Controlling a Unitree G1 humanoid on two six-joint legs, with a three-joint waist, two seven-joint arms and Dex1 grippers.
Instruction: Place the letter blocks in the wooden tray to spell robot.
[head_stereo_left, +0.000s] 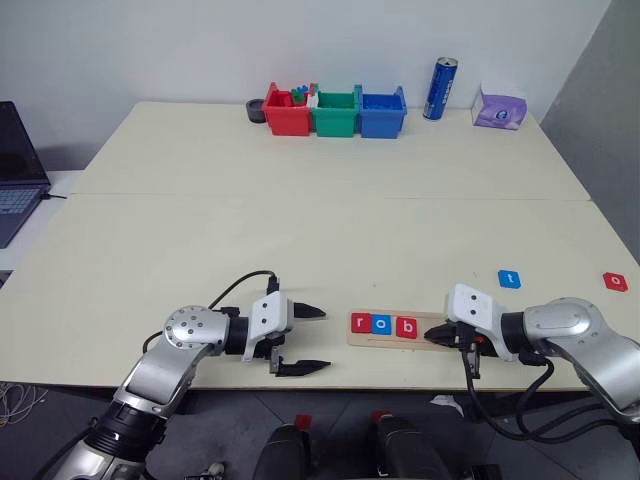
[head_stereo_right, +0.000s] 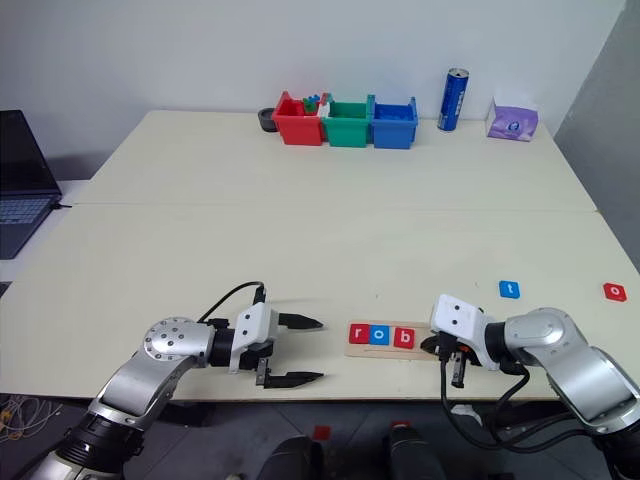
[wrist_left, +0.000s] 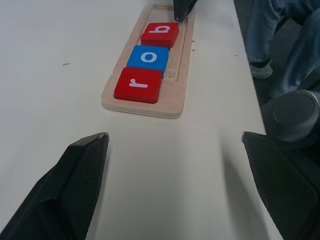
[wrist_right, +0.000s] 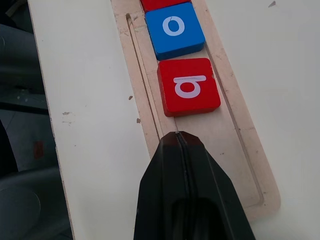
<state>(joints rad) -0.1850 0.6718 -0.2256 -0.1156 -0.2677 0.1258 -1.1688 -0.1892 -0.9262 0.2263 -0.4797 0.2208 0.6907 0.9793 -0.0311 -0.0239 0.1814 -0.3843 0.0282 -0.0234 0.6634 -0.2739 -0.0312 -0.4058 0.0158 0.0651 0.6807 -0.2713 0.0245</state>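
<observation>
Hovering low over wooden tray (head_stereo_left: 400, 331): right tool (wrist_right: 178, 135) clenched, empty, tip prob. just behind b block (wrist_right: 189, 86). Left tool (head_stereo_left: 300, 340) wide open, level, pointing at tray.

The table (head_stereo_left: 300, 230) is seen from above by the two head views, which face forward and down, one set slightly beside the other. From low and close, the tray (wrist_left: 172, 95) is viewed lengthwise by the left wrist view. The same tray is seen steeply from above, very near, by the right wrist view. The tray is shared by all views.
</observation>
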